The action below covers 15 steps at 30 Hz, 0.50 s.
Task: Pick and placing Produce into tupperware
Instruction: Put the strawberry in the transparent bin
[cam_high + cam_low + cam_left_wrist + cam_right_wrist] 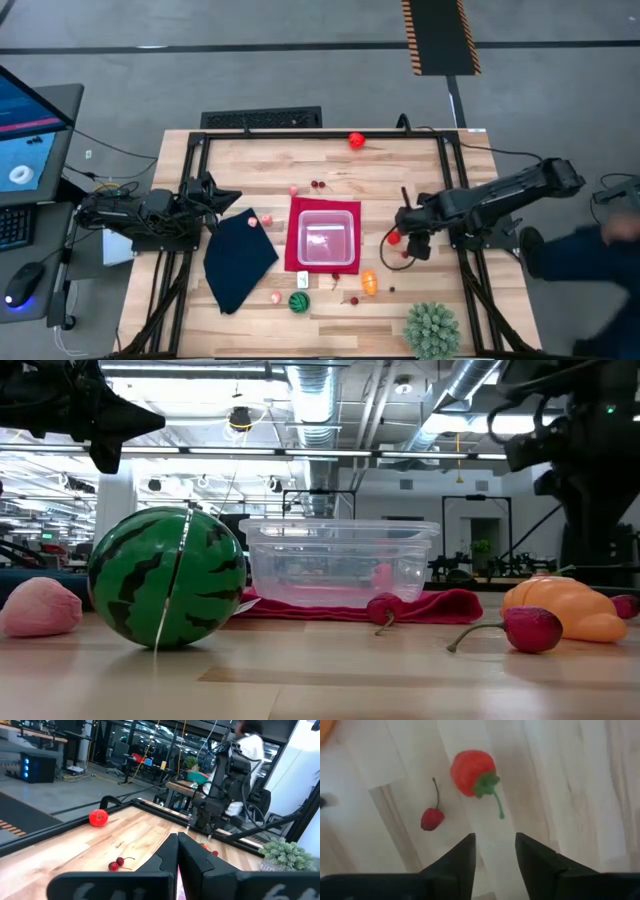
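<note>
The clear square tupperware (323, 238) (340, 560) sits on a flat red mat (292, 235) at mid-table. My right gripper (495, 842) (408, 240) is open and points down. It hovers above a red strawberry (472, 772) (394, 238) and a small cherry (432, 818) that lie on the wood to the right of the tupperware, and it touches neither. A striped green ball (299, 301) (165, 578), an orange piece (369, 284) (565, 605), cherries (532, 628) and a pink piece (40, 607) lie near the table's near edge. My left gripper (177, 837) (222, 197) waits shut at the table's left.
A dark navy cloth (238, 258) lies left of the mat with a small piece (252, 221) on it. A red tomato (356, 140) (98, 817) sits by the far edge, with cherries (318, 184) (116, 864) nearer. A spiky green plant ball (432, 328) stands at the near right corner. A person (590, 250) is beyond the right edge.
</note>
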### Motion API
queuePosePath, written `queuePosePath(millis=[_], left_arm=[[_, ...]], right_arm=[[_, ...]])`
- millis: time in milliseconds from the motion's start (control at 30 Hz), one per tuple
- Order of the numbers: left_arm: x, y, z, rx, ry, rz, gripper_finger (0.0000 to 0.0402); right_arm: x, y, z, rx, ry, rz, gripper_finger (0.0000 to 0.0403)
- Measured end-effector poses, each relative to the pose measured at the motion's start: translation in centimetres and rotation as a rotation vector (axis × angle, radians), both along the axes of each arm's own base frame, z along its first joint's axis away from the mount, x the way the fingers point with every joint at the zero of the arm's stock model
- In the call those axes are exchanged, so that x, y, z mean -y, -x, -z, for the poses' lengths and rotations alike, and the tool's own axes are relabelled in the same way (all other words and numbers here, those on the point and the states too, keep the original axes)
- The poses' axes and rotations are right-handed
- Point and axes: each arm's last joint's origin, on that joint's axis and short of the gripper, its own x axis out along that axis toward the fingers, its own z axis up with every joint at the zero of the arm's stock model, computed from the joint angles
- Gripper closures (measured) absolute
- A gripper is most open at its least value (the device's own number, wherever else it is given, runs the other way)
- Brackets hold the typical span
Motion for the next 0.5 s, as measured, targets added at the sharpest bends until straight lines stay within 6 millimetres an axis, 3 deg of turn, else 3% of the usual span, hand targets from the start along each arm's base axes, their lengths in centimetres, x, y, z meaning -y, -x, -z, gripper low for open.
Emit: queuePosePath(millis=[233, 500], left_arm=[[0.0, 0.0, 0.0, 0.001, 0.003, 0.0, 0.0401], [0.0, 0.0, 0.0, 0.0, -0.004, -0.003, 0.0401]], right_arm=[[-0.5, -1.3, 1.6, -0.047, 0.018, -0.103, 0.0209], [-0.3, -2.3, 3.3, -0.106, 0.039, -0.144, 0.0226]])
